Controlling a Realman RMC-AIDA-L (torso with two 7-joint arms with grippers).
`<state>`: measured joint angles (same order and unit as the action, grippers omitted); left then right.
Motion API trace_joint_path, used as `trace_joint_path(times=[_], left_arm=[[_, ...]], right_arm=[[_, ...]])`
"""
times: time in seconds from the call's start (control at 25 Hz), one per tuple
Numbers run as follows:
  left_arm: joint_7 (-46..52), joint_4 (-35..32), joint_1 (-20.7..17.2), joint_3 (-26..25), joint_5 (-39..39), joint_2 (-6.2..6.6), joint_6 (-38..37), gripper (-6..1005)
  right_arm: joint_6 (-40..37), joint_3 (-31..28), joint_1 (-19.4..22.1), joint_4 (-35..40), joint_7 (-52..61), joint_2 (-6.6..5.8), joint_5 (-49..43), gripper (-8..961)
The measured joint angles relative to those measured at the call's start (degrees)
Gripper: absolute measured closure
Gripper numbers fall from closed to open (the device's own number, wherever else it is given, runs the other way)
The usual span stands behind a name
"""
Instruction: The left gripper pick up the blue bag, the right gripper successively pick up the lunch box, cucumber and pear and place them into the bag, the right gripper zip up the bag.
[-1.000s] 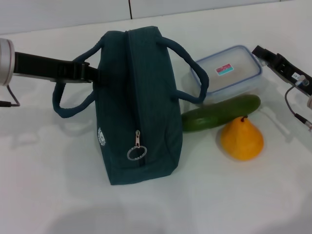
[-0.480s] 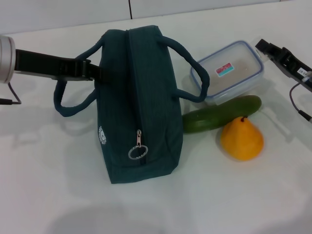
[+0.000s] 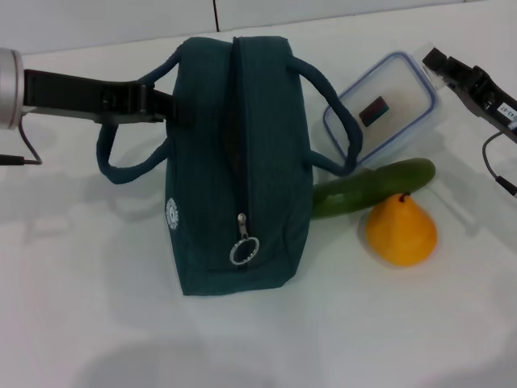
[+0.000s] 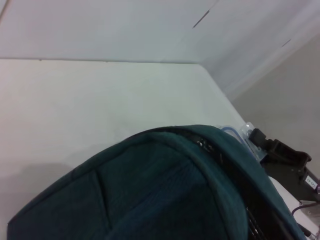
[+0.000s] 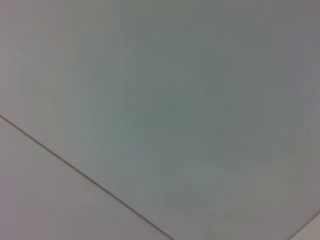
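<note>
The blue bag [image 3: 242,162] stands in the middle of the white table, zipper open, its ring pull [image 3: 243,251] hanging at the near end. My left gripper [image 3: 166,107] reaches in from the left and is shut on the bag's left side by the handle; the bag [image 4: 165,195] fills the lower part of the left wrist view. The lunch box [image 3: 384,109] is tipped up on edge at the right, its far corner held by my right gripper [image 3: 436,63], which also shows in the left wrist view [image 4: 280,157]. The cucumber [image 3: 376,187] lies below the box, and the pear [image 3: 401,231] stands in front of it.
The bag's right handle [image 3: 335,129] loops in front of the lunch box. The table's back edge and wall seam [image 3: 216,14] run behind the bag. The right wrist view holds only a plain pale surface with a thin seam [image 5: 85,175].
The bag has shifted right and turned with the left gripper. The lunch box has gone from lying flat to tilted up, held by the right gripper. Cucumber and pear stay put.
</note>
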<state>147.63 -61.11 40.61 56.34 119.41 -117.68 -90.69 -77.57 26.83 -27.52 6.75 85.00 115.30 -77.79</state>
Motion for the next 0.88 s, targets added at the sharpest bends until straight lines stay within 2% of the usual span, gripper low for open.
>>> trace_joint_path(times=[0.88], left_arm=[[1.1, 0.9, 1.3, 0.0, -1.5, 0.66, -1.5, 953]], right_arm=[[-3.2, 0.0, 0.2, 0.1, 0.7, 0.0, 0.2, 858]])
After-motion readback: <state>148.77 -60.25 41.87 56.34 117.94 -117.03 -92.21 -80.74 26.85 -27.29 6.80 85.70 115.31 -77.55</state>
